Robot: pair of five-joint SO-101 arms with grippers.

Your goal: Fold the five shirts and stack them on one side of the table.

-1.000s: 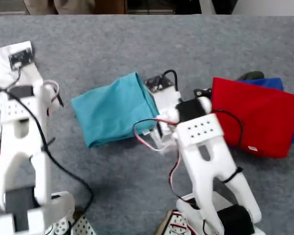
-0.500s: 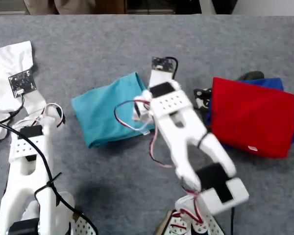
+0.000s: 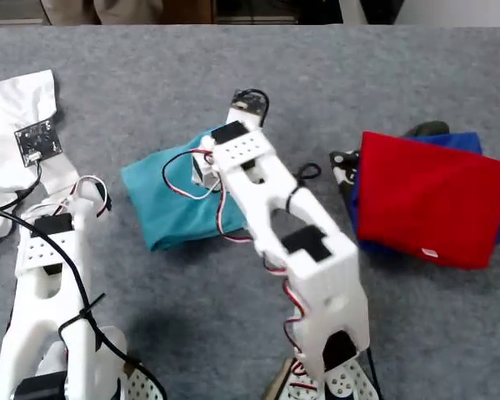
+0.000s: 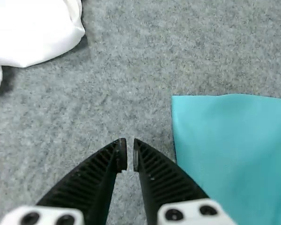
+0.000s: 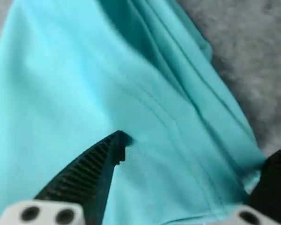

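Observation:
A folded teal shirt (image 3: 162, 200) lies mid-table. My right arm (image 3: 267, 208) stretches over the shirt's far right part. In the right wrist view my right gripper (image 5: 199, 152) is open just above the teal shirt (image 5: 61, 84), one finger (image 5: 98, 164) over the cloth and nothing held. My left gripper (image 4: 126, 154) is shut and empty over bare grey table, just left of the teal shirt's edge (image 4: 225, 150). A crumpled white shirt (image 3: 8, 104) sits at the far left. A folded red shirt (image 3: 429, 196) rests on a blue shirt (image 3: 462, 140) at the right.
The grey table (image 3: 150, 75) has open room along the back and in the front middle. A dark item (image 3: 429, 127) pokes out behind the red shirt. My left arm (image 3: 46, 258) stands at the front left, with cables trailing from it.
My right arm has swung left from beside the red shirt to above the teal shirt. My left arm shifted a second ago and has kept still since.

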